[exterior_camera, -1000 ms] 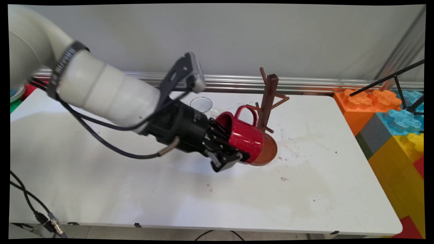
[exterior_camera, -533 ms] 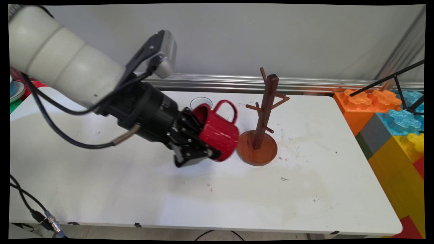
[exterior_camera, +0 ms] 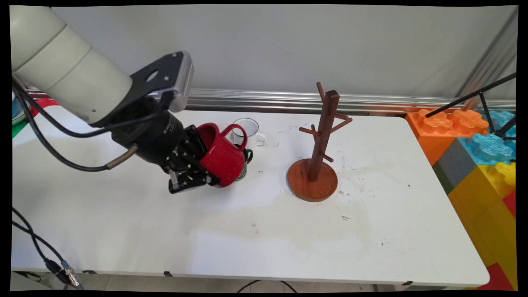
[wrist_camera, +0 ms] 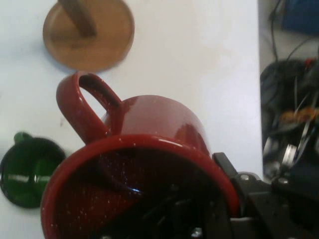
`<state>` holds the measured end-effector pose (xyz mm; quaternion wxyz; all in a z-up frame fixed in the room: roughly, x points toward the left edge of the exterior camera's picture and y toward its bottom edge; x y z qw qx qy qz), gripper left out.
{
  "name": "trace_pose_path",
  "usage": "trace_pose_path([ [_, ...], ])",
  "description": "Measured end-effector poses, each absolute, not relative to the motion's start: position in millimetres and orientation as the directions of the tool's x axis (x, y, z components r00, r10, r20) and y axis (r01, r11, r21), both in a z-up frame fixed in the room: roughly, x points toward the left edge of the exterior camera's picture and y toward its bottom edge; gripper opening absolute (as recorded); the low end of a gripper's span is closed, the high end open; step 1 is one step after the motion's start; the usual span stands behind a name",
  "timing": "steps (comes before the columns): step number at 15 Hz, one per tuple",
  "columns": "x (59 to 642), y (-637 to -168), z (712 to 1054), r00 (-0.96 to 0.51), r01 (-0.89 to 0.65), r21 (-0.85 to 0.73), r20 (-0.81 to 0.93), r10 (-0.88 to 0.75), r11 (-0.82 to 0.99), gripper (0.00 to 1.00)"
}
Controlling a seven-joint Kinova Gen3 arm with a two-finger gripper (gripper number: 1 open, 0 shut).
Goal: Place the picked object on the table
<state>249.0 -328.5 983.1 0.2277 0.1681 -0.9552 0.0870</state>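
Black two-finger gripper (exterior_camera: pixel 194 175) sits in the left-centre of the main view, clamped on the rim of a glossy red enamel mug (exterior_camera: pixel 220 154): one finger (exterior_camera: pixel 187 181) lies along the mug's outer wall and the other goes inside its mouth. The mug is held off the white table (exterior_camera: pixel 264 231), tilted on its side, with its mouth toward the wrist and its looped handle up toward the back wall. In the hand view the mug (wrist_camera: pixel 144 169) fills the lower middle of the frame, mouth toward the camera, handle at upper left.

Just right of the red mug in the main view, partly hidden behind it, a dark green mug (exterior_camera: pixel 246 163) stands on the table; the hand view shows it (wrist_camera: pixel 27 172) at the left edge, seen from above. Behind these, toward the wall, a small white mug with a dark rim (exterior_camera: pixel 246 130) stands upright.

Right of centre, well apart from the gripper, a brown wooden mug tree with a round base (exterior_camera: pixel 315 165) stands upright, its pegs bare. At the far right edge, large orange, blue and yellow plastic building blocks (exterior_camera: pixel 474 152) are stacked beside the table.
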Motion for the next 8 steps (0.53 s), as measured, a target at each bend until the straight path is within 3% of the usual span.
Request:
trace_pose_path([
  [8, 243.9, -344.0, 938.7, -0.928, -0.271, -0.130, 0.298, -0.223, 0.954, 0.00],
])
